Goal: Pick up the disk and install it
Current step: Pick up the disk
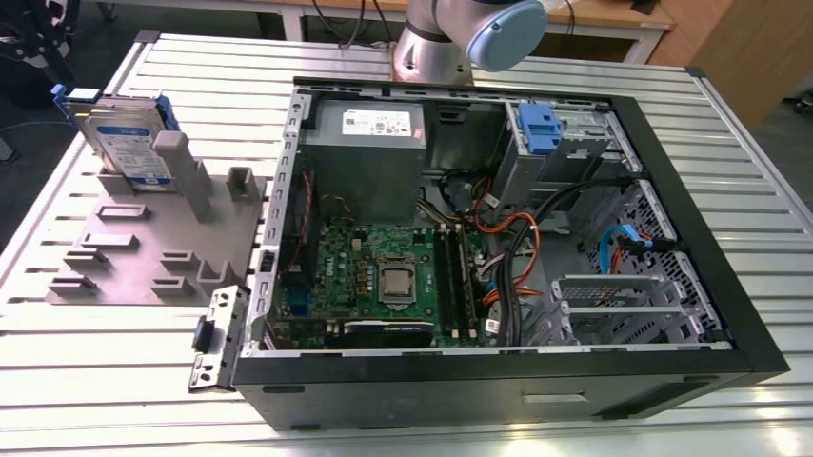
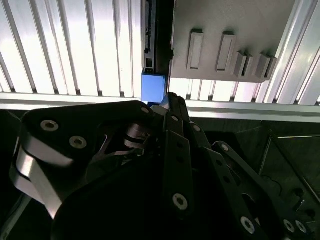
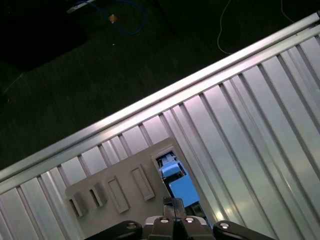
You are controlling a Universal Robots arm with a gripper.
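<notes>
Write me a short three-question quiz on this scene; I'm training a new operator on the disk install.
1. True or false: the disk is already inside the case.
2. In the exterior view, the fixture holding the disk lies: A) left of the case; B) right of the case; C) inside it.
3. Which thing is the end effector nearest in the first wrist view?
Key: 1 false; 2 A; 3 the disk.
</notes>
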